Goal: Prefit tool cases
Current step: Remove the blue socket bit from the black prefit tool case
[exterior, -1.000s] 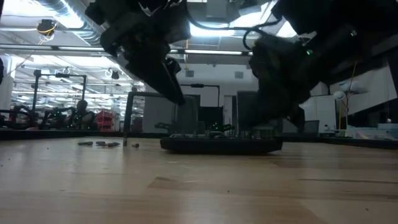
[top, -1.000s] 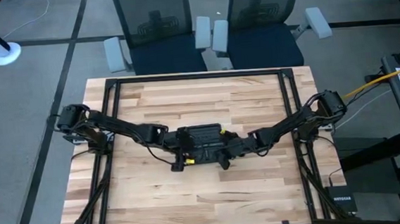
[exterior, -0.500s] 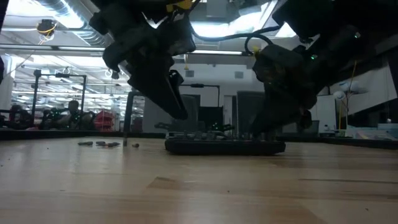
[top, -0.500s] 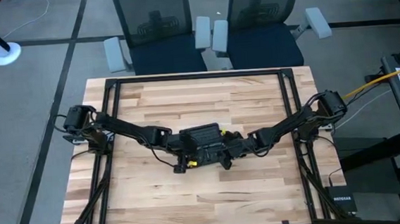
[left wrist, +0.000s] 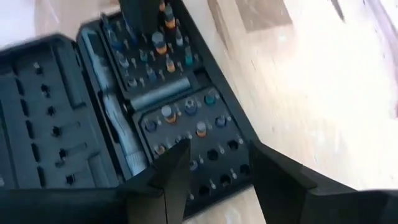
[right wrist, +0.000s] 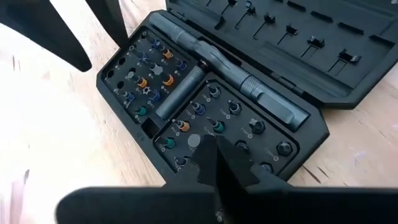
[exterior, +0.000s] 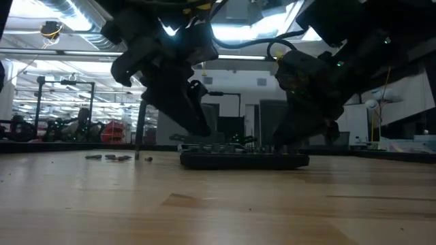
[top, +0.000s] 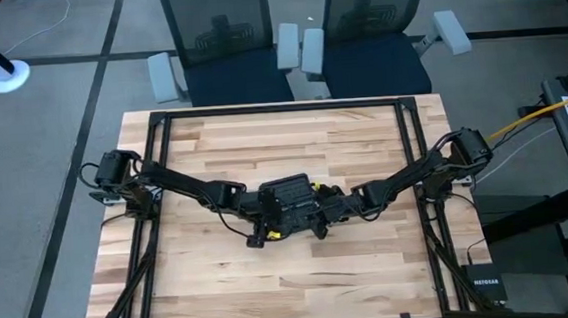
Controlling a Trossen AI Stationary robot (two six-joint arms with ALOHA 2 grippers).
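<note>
The black tool case [top: 288,192] lies open and flat at the table's middle. One half [right wrist: 186,106] holds coloured bits and a driver handle; the other half [left wrist: 43,118] is a slotted lid. My left gripper [left wrist: 217,180] is open and hangs over the bit half's end: one finger stands over the tray, the other beyond the case's edge. In the low view its fingertips [exterior: 202,128] stand just above the case [exterior: 242,160]. My right gripper [right wrist: 214,158] is shut, with its tip over the bit tray from the other side. My right gripper's shut fingertips [right wrist: 210,144] slant down onto the bit tray's end nearest them, among the round bit slots [right wrist: 217,127]. I cannot tell whether they touch the tray or hold a bit. The case lies flat on the table.
Several tiny loose bits [exterior: 109,157] lie on the wood to the left of the case in the low view. A black frame [top: 161,122] runs around the tabletop. A black box [top: 484,287] sits off the table's near right corner. Two chairs [top: 296,38] stand behind the far edge.
My left gripper has sunk toward the case and come a little toward the table's right, staying open; its fingertips now stand just above the bit tray's end.
</note>
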